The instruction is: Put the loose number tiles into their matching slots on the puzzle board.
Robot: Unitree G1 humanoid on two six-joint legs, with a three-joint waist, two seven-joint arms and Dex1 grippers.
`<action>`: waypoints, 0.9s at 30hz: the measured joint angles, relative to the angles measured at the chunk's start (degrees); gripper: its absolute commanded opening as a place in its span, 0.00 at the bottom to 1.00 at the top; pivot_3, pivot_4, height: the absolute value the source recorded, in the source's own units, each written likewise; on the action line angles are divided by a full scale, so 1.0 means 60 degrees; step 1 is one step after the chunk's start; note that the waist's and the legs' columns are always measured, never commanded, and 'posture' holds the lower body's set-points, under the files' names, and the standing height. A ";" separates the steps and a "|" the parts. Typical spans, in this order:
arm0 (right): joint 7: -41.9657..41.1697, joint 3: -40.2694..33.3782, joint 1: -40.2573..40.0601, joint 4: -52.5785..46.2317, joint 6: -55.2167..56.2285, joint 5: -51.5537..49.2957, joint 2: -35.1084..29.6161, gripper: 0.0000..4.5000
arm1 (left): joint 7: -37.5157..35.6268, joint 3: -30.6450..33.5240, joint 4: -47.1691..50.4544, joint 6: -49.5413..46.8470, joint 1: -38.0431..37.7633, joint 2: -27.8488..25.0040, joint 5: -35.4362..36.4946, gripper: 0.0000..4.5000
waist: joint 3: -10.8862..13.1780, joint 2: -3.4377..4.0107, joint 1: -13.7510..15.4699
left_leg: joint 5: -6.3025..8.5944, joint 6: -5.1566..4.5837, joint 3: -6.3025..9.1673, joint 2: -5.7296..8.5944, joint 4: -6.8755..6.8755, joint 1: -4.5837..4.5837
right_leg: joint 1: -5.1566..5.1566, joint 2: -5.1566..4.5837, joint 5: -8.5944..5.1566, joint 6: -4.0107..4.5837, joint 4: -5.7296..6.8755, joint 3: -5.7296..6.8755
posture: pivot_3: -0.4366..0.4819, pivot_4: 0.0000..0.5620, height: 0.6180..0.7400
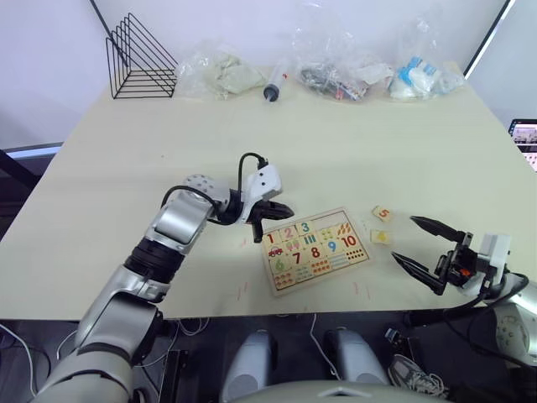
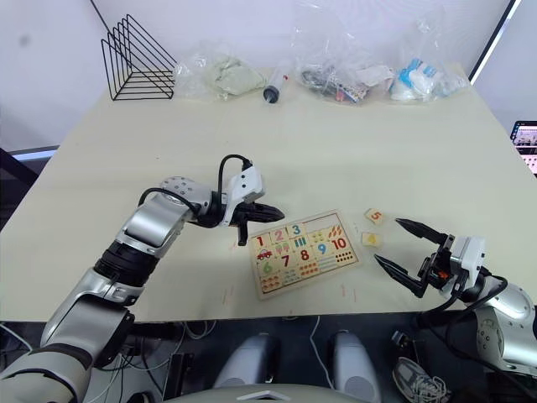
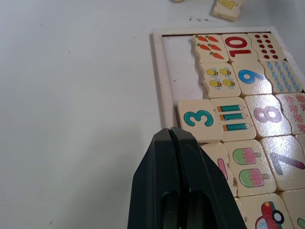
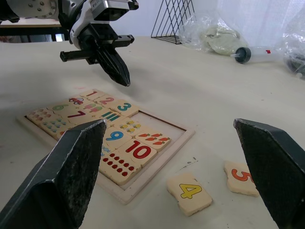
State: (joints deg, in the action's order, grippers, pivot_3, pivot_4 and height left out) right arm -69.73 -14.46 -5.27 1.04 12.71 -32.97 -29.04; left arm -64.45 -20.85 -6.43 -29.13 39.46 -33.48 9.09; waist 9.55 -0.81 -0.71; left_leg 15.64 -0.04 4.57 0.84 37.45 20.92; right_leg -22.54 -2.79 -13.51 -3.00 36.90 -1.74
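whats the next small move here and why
Probably bring the right claw, which is open, down over the 4 tile and close on it. The 4 and the 5 tile lie loose beside the puzzle board, whose slots past the 3 are empty.

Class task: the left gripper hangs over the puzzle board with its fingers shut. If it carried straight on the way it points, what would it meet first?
Probably the left gripper would meet the 3 tile on the puzzle board, though depth is uncertain.
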 measured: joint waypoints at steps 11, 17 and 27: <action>0.0009 0.0000 0.0000 0.0000 0.0003 0.0001 -0.0009 1.00 | -0.0313 -0.0303 -0.0282 0.0349 -0.0047 0.0247 -0.0424 0.01 | 0.0000 0.0000 -0.0010 | 0.0000 0.0000 0.0001 -0.0001 0.0000 0.0000 | 0.0000 0.0001 0.0000 0.0000 0.0001 0.0001 | 0.48 0.27 1.00; 0.0013 0.0000 -0.0002 0.0000 0.0004 0.0001 -0.0023 1.00 | -0.0539 -0.0302 -0.0264 0.0413 -0.0193 0.0133 -0.0482 0.01 | 0.0000 0.0000 -0.0013 | 0.0000 0.0000 0.0000 -0.0001 0.0000 -0.0002 | 0.0000 0.0001 0.0000 0.0000 0.0001 0.0000 | 0.48 0.27 1.00; 0.0011 -0.0001 -0.0011 0.0000 0.0005 0.0000 -0.0038 1.00 | -0.0563 -0.0297 -0.0257 0.0572 -0.0249 0.0132 -0.0560 0.01 | -0.0001 0.0000 -0.0010 | 0.0000 0.0000 0.0002 -0.0001 0.0000 -0.0002 | 0.0001 0.0001 0.0000 0.0000 0.0001 0.0002 | 0.48 0.27 1.00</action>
State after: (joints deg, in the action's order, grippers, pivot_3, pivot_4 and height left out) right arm -69.66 -14.47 -5.33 1.04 12.74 -32.97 -29.27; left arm -67.83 -22.63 -7.97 -25.70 37.97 -32.69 5.72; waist 9.55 -0.81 -0.77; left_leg 15.64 -0.04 4.58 0.84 37.45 20.91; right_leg -22.53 -2.78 -13.51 -3.00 36.90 -1.73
